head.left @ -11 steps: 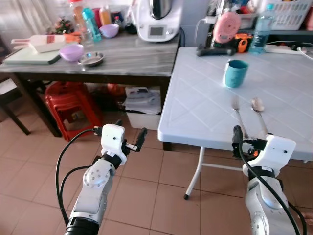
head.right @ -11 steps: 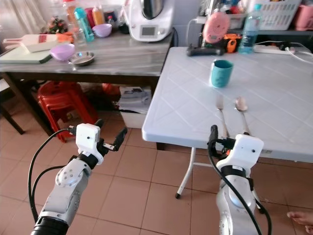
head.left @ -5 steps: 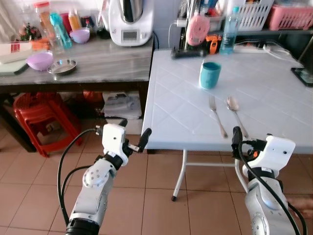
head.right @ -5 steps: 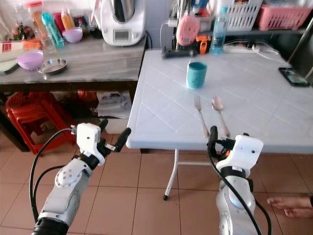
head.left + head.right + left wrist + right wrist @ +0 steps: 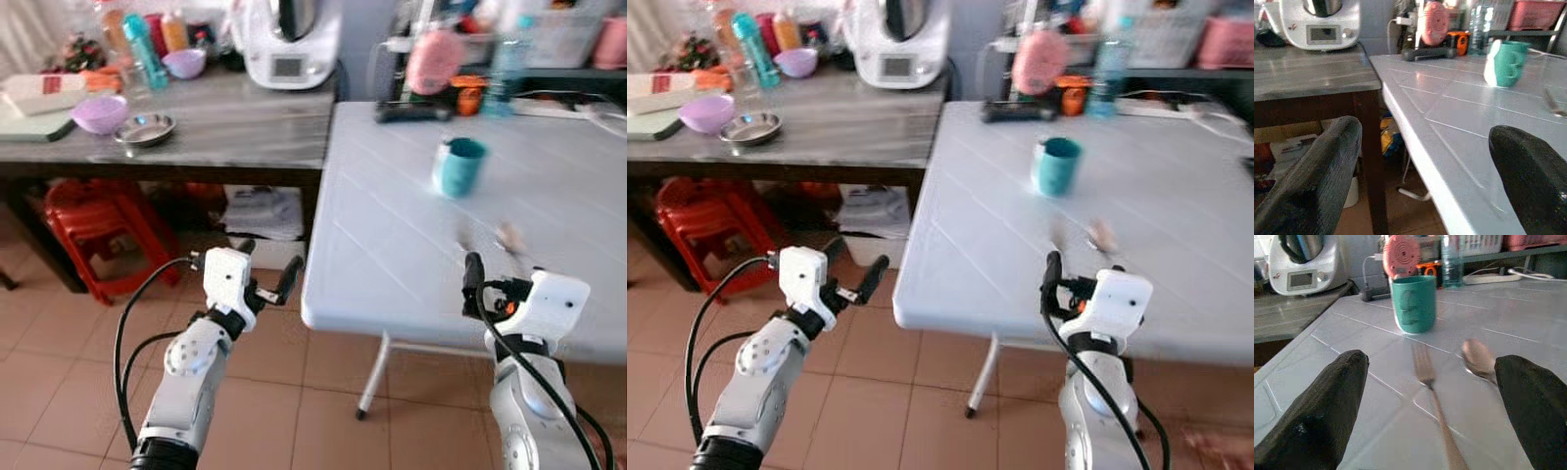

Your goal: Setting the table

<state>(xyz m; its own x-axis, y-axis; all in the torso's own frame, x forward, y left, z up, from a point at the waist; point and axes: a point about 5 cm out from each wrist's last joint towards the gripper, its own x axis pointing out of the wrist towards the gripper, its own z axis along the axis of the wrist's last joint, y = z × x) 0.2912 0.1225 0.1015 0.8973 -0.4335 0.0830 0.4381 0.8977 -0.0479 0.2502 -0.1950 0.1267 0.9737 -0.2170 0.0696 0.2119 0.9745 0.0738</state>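
A white folding surface [image 5: 411,235] holds a teal mug [image 5: 458,166] toward its far side, with a fork [image 5: 1434,382] and a spoon [image 5: 1480,363] lying side by side nearer the robot, both blurred. The right claw [image 5: 1430,396] hovers at the near edge, fingers spread apart and empty, aimed along the fork. The left claw [image 5: 265,279], also spread and empty, hangs beside the surface's left edge, above tiled floor [image 5: 59,362].

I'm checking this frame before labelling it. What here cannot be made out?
- Fork and spoon: smeared by motion blur in the eye views; handle ends cut off in the right wrist view.
- Mug: contents not visible from this angle.
- Bottles on the grey counter: labels too small and blurred.
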